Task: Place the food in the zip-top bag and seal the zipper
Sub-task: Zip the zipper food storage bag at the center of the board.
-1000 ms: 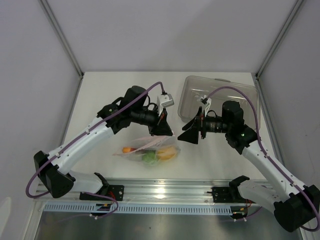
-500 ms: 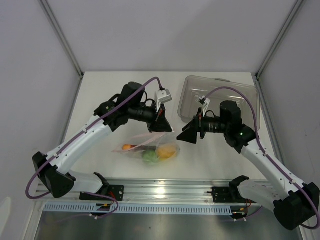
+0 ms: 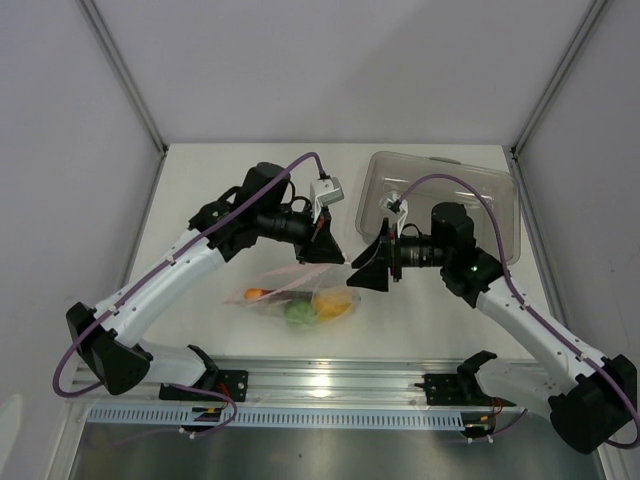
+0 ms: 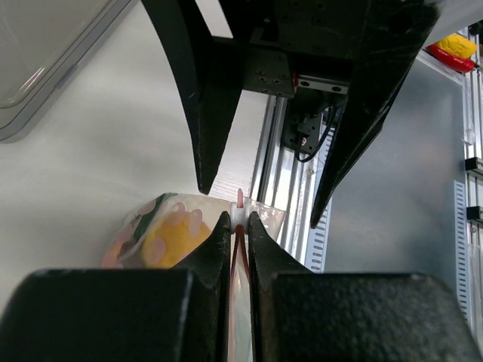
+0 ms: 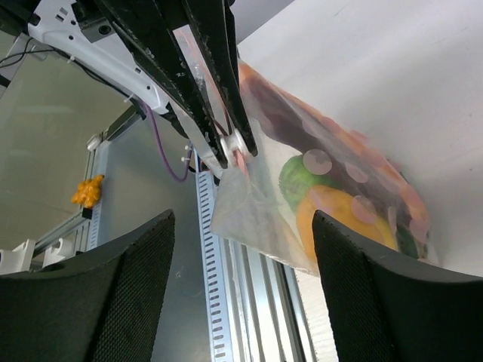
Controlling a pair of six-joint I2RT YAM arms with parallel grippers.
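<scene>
The zip-top bag [image 3: 300,300] hangs low over the table near the front rail, holding the food: a yellow fruit [image 3: 333,303], a green lime [image 3: 298,315] and an orange-red piece [image 3: 255,294]. My left gripper [image 3: 333,258] is shut on the pink-red zipper [image 4: 239,256] at the bag's right end, with a white slider [image 4: 238,215] at its fingertips. My right gripper [image 3: 362,277] is open and empty, just right of the left one and facing it. In the right wrist view the bag corner [image 5: 256,219] lies between its open fingers [image 5: 113,294], with the lime [image 5: 298,181] showing through the plastic.
A rigid clear tray [image 3: 450,190] lies at the back right, behind the right arm; its edge also shows in the left wrist view [image 4: 45,60]. The metal rail [image 3: 330,380] runs along the table's front edge, right below the bag.
My right gripper has moved left, closing in on the bag's end and my left gripper. The left gripper keeps its hold on the zipper and has barely shifted.
</scene>
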